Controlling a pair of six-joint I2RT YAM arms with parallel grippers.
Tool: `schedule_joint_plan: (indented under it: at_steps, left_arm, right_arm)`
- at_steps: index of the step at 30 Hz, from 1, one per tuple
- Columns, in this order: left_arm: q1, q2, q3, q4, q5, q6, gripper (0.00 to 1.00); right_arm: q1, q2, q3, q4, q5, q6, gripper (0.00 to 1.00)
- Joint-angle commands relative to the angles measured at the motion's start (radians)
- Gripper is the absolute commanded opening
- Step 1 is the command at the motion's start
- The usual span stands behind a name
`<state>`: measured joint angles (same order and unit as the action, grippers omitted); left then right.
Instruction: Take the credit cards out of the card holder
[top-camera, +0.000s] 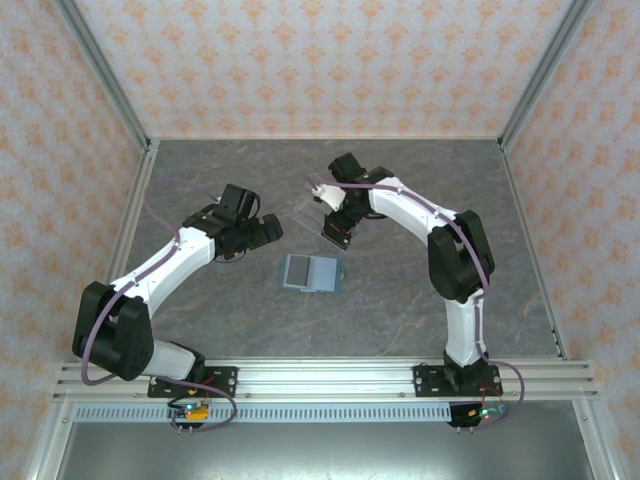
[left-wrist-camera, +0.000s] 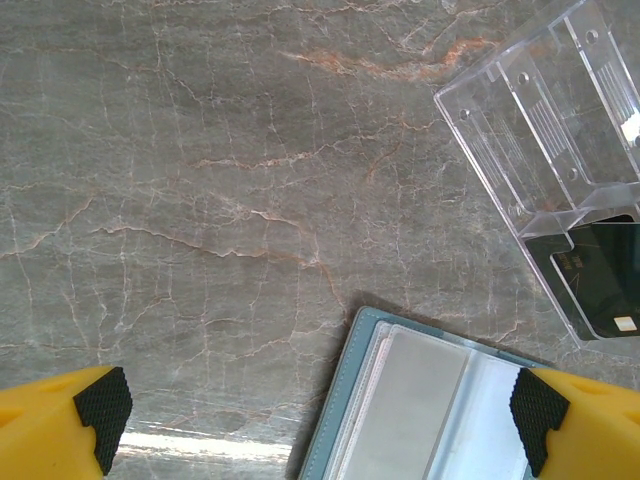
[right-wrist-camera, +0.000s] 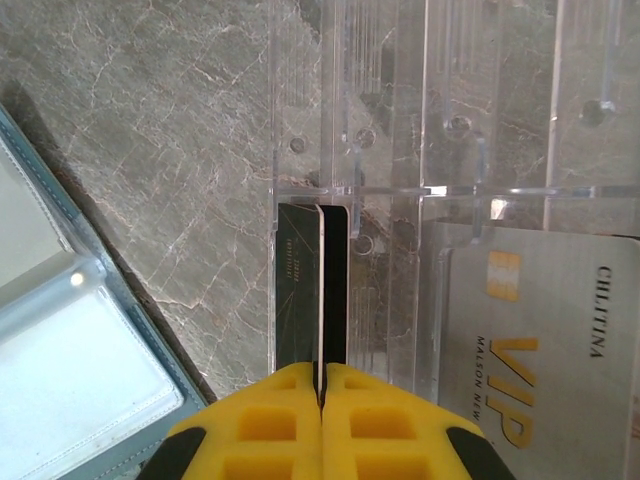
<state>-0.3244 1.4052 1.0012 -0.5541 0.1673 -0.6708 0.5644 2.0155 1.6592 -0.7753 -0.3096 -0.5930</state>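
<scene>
My right gripper (right-wrist-camera: 322, 378) is clenched on the near edge of a dark card (right-wrist-camera: 298, 285), which stands on edge with its far end in a slot of the clear stand (right-wrist-camera: 400, 120). In the next bay of that stand, to the right in my wrist view, lies a silver VIP card (right-wrist-camera: 540, 350). The card holder (right-wrist-camera: 60, 330) lies open and flat on the tabletop (left-wrist-camera: 200, 150) just beside the stand, its clear pockets facing up; from above it sits between my two arms, nearer their bases than the stand. My left gripper (left-wrist-camera: 320, 425) is released, jaws spread wide, hovering over bare tabletop to the left of the holder and touching nothing.

I judge this to be the step of setting down a card. Next I should ease the dark card fully into its slot and let go without tipping the light stand. Whether the pale pockets hold more cards I cannot tell; if so, my left gripper could pin the holder while I draw the next one.
</scene>
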Motion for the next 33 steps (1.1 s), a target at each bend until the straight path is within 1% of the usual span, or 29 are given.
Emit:
schedule_joint_plan:
  at_steps: [1, 6, 7, 10, 11, 16, 17, 19, 20, 21, 22, 23, 26, 29, 33]
  left_arm:
    - [0.010, 0.001, 0.011, -0.023, -0.015, 0.022, 1.00]
    - [0.010, 0.002, 0.013, -0.024, -0.013, 0.024, 1.00]
    - [0.010, 0.002, 0.013, -0.024, -0.014, 0.025, 1.00]
    - [0.010, 0.002, 0.013, -0.024, -0.014, 0.024, 1.00]
    - [0.010, 0.002, 0.012, -0.024, -0.013, 0.023, 1.00]
    - [0.010, -0.006, 0.014, -0.030, -0.018, 0.022, 1.00]
    - [0.010, -0.007, 0.013, -0.032, -0.021, 0.020, 1.00]
    - [0.010, -0.011, 0.009, -0.034, -0.026, 0.010, 1.00]
    - [0.010, -0.014, 0.004, -0.034, -0.030, 0.004, 1.00]
    - [0.011, -0.016, 0.002, -0.033, -0.032, 0.001, 1.00]
    - [0.012, -0.020, -0.001, -0.037, -0.033, -0.001, 1.00]
    - [0.013, -0.021, -0.005, -0.038, -0.037, -0.002, 1.00]
    - [0.023, -0.033, -0.023, -0.041, -0.054, -0.006, 1.00]
    - [0.039, -0.042, -0.044, -0.046, -0.070, -0.007, 1.00]
    - [0.057, -0.058, -0.074, -0.040, -0.072, -0.016, 1.00]
  right_arm:
    - [0.002, 0.019, 0.033, -0.032, 0.029, -0.026, 0.05]
    - [0.002, 0.027, 0.041, -0.033, 0.036, -0.026, 0.06]
    - [0.002, 0.028, 0.046, -0.034, 0.034, -0.018, 0.08]
    - [0.002, 0.034, 0.063, -0.040, 0.038, 0.010, 0.19]
    - [0.003, 0.035, 0.071, -0.043, 0.044, 0.019, 0.21]
    - [0.002, 0.006, 0.078, -0.059, 0.058, 0.052, 0.24]
    - [0.002, -0.010, 0.076, -0.062, 0.052, 0.067, 0.26]
    - [0.003, -0.044, 0.070, -0.065, 0.031, 0.112, 0.34]
    - [0.002, -0.063, 0.063, -0.062, 0.023, 0.148, 0.38]
    - [0.003, -0.079, 0.057, -0.056, 0.029, 0.193, 0.39]
    - [0.004, -0.100, 0.055, -0.050, 0.046, 0.280, 0.41]
    - [0.004, -0.117, 0.043, -0.044, 0.048, 0.334, 0.43]
    - [0.018, -0.200, -0.051, 0.022, 0.065, 0.530, 0.50]
    - [0.072, -0.257, -0.131, 0.063, 0.099, 0.682, 0.52]
    - [0.165, -0.257, -0.173, 0.077, 0.124, 0.852, 0.53]
